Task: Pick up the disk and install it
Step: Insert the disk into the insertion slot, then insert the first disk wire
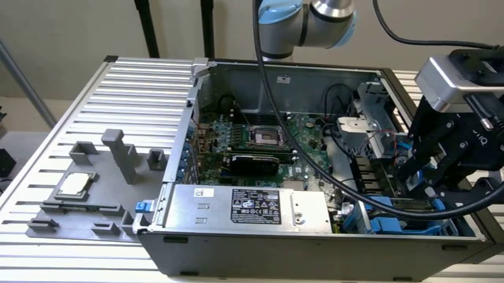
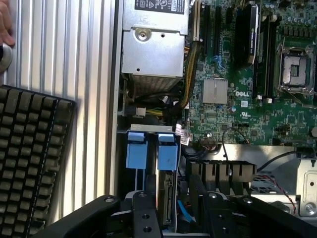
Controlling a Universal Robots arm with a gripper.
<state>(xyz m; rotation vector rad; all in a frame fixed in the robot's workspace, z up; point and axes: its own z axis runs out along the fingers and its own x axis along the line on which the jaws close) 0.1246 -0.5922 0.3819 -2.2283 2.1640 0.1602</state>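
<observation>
Disk: the flat silver-grey hard drive in its bright blue plastic carrier (image 2: 167,188) stands on edge at the mouth of the drive bay. That bay is in the corner of the open dark grey metal computer case (image 1: 315,247) on the exterior view's right. The black claw (image 2: 178,201) straddles the disk from above, and I cannot tell whether it is clamped on it or only placed around it. The edge-on posture seems to suit a bay that takes drives upright, since a second blue carrier tab (image 2: 136,151) sits just beside the disk, turned the same way. Just beyond the bay lies the large silver power-supply box (image 2: 153,44). Its black label (image 1: 254,206) carries white print and symbols too small to read, and a small white barcode sticker (image 1: 205,192) sits near one corner. Farther in is the green motherboard (image 2: 233,119), printed with "DELL" in white beside a square silver heatsink (image 2: 215,91) and an uncovered processor socket (image 2: 296,69). Outside the case, the ribbed aluminium bench (image 1: 141,76) carries a black keyboard (image 2: 29,163), and a person's hand (image 2: 5,25) shows at the bench's edge. A grey plastic fixture (image 1: 118,153) on the bench holds a small square silver chip (image 1: 75,184), well apart from the claw.
</observation>
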